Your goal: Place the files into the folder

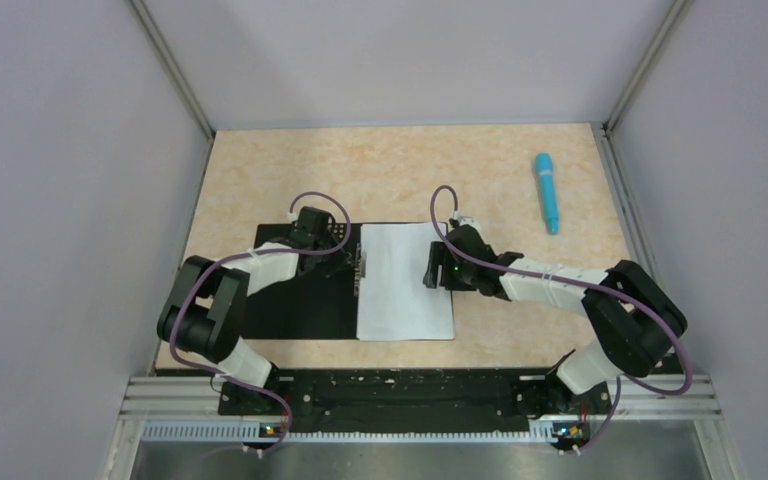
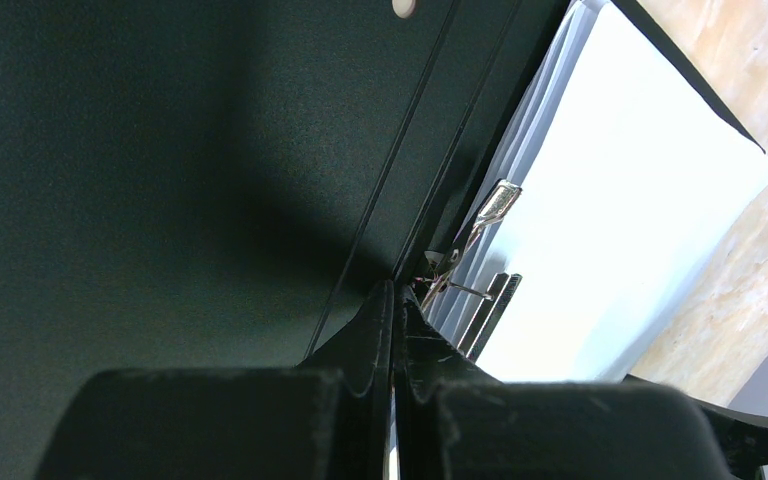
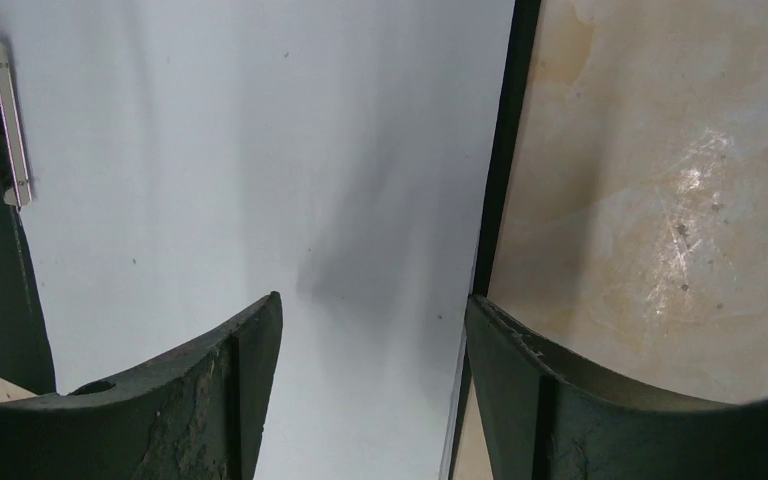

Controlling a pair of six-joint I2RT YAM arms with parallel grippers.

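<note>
The folder [image 1: 290,300] lies open on the table with its black inside up; its red outside is hidden. The white files [image 1: 405,290] lie on its right half, against the spine. My left gripper [image 1: 352,260] is shut, its tips [image 2: 393,290] low over the spine beside a metal clip [image 2: 495,200]; the frames do not show anything held between them. My right gripper [image 1: 430,268] is open and empty. It hangs just above the right edge of the files [image 3: 260,150], one finger over the paper, the other over the folder's black rim [image 3: 500,150].
A blue pen [image 1: 547,192] lies on the table at the back right. The metal clip also shows in the right wrist view [image 3: 10,120]. Grey walls close in the table on three sides. Bare tabletop [image 3: 660,200] lies right of the folder.
</note>
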